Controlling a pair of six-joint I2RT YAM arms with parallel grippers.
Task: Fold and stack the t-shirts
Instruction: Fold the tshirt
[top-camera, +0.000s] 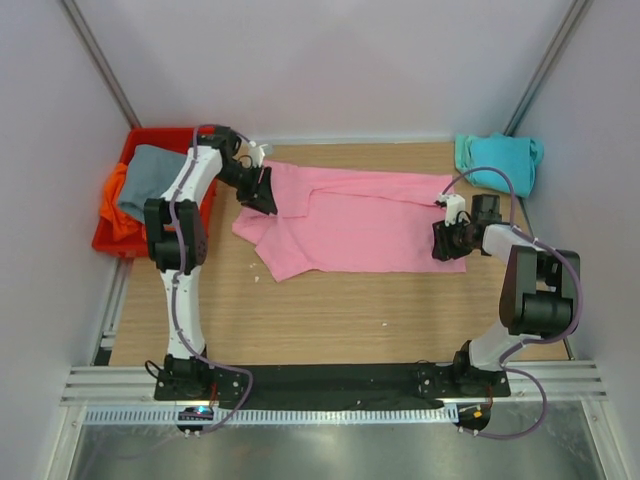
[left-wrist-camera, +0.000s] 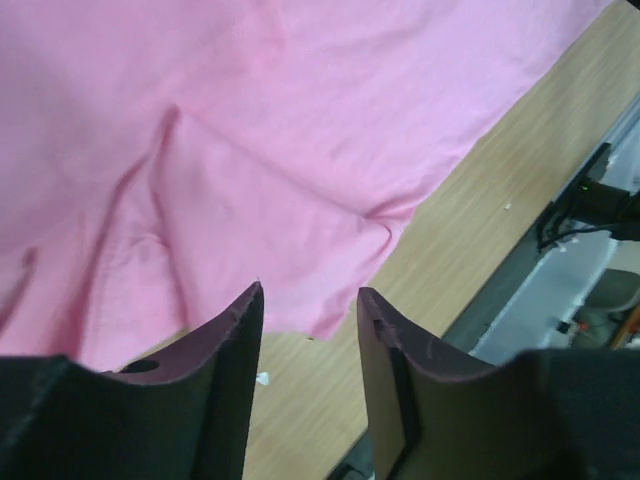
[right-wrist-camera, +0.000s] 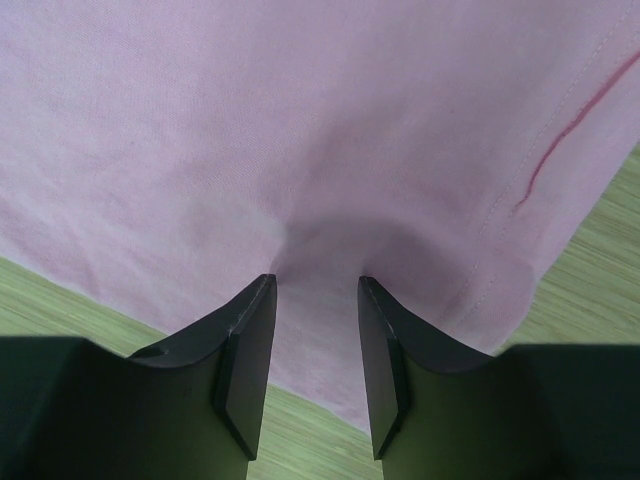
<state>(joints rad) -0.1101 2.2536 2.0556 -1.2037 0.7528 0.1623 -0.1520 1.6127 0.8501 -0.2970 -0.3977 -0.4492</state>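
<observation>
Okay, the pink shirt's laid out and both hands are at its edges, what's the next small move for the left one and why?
Probably ease the left hand forward over the edge of the pink t-shirt and close. Its fingers stand apart with the cloth edge just ahead of them, while the right hand straddles cloth at the opposite side.

We have two arms of white tubular links and black joint housings, the left arm (top-camera: 190, 180) and right arm (top-camera: 498, 240), each trailed by a looping purple cable (top-camera: 180, 310). The left gripper (left-wrist-camera: 310, 295) and right gripper (right-wrist-camera: 317, 285) carry dark, curved fingers.
</observation>
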